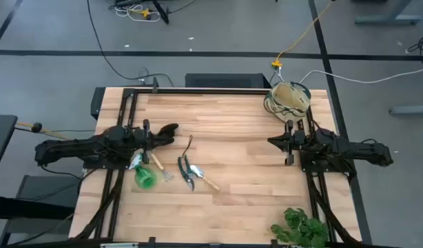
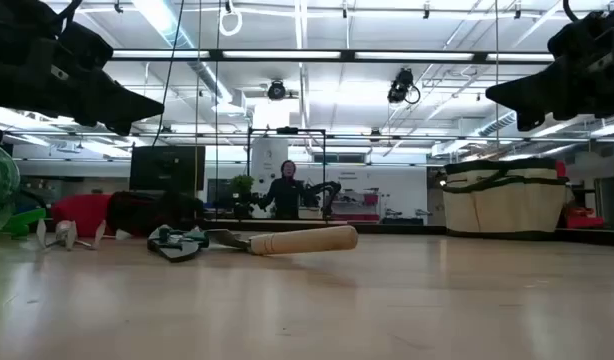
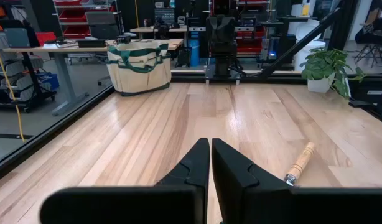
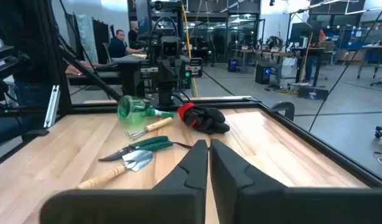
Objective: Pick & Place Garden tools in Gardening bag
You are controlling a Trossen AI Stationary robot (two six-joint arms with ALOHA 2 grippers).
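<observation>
The garden tools lie on the table's left half: a green spray bottle (image 1: 144, 176), a wooden-handled rake (image 1: 160, 167), green-handled pruning shears (image 1: 186, 172), a trowel (image 1: 205, 179) and a red-and-black glove (image 1: 168, 129). The beige gardening bag (image 1: 291, 96) stands upright at the far right corner. My left gripper (image 1: 155, 140) hovers shut above the table beside the glove, its fingers (image 3: 197, 163) level. My right gripper (image 1: 271, 142) hovers shut on the right side, pointing at the tools (image 4: 141, 148), nothing between its fingers (image 4: 197, 163).
A leafy green plant (image 1: 301, 229) stands at the near right corner. Bare wooden tabletop (image 1: 239, 138) lies between the two grippers. A black frame rail (image 1: 198, 91) runs along the far edge. People sit in the room beyond the table.
</observation>
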